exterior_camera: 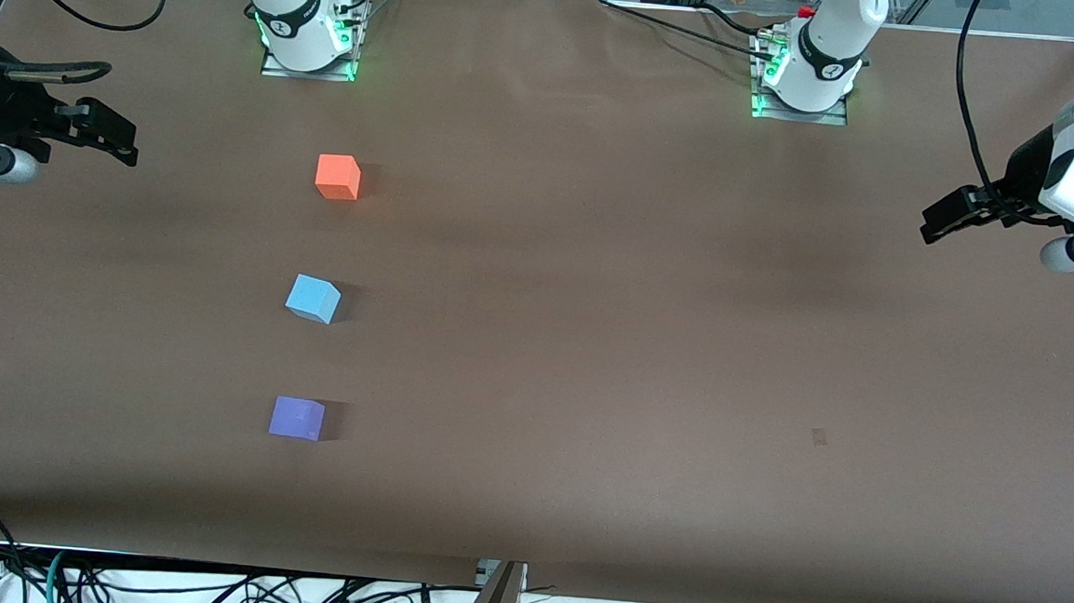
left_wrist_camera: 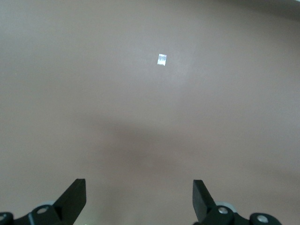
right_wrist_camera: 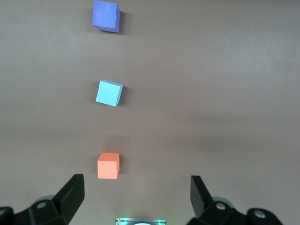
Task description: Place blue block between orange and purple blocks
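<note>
The blue block (exterior_camera: 313, 298) sits on the brown table, in a line between the orange block (exterior_camera: 338, 177), nearer the robot bases, and the purple block (exterior_camera: 297, 417), nearer the front camera. All three stand apart. The right wrist view shows the same line: orange (right_wrist_camera: 108, 166), blue (right_wrist_camera: 108, 93), purple (right_wrist_camera: 105, 16). My right gripper (exterior_camera: 118, 138) is open and empty, up in the air at the right arm's end of the table (right_wrist_camera: 136, 183). My left gripper (exterior_camera: 938, 223) is open and empty, over bare table at the left arm's end (left_wrist_camera: 139, 187).
A small pale mark (exterior_camera: 819, 437) lies on the table toward the left arm's end; it also shows in the left wrist view (left_wrist_camera: 162, 59). The arm bases (exterior_camera: 306, 40) (exterior_camera: 807, 76) stand along the table's edge farthest from the front camera. Cables hang off the table's front edge.
</note>
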### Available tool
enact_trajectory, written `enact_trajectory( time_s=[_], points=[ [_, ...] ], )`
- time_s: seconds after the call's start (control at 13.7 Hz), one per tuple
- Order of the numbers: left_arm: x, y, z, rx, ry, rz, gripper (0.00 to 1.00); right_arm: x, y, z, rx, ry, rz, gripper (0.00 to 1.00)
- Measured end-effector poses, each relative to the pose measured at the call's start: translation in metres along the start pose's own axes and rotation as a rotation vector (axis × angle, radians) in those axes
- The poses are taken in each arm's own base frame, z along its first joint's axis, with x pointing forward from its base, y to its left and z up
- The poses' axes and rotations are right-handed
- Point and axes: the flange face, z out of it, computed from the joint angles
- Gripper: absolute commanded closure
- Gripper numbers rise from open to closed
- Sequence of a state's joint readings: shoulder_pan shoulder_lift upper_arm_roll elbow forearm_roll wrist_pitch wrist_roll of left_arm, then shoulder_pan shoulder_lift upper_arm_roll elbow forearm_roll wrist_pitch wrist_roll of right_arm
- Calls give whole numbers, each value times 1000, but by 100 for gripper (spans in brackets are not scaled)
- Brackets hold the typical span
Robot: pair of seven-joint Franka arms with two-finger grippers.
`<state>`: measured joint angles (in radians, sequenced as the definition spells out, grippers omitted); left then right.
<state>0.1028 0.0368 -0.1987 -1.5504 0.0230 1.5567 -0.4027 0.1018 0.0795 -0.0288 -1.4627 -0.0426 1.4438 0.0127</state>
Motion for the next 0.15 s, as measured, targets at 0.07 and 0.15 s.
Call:
enact_trajectory(
  time_s=[0.07,0.15],
  points=[
    [1,0,-1,-4,10,-1,0,1,0,2,0,-3,0,0],
    [2,-2,-1,-6,14,-4,0,2,0,3,0,-6,-1,0]
  ],
)
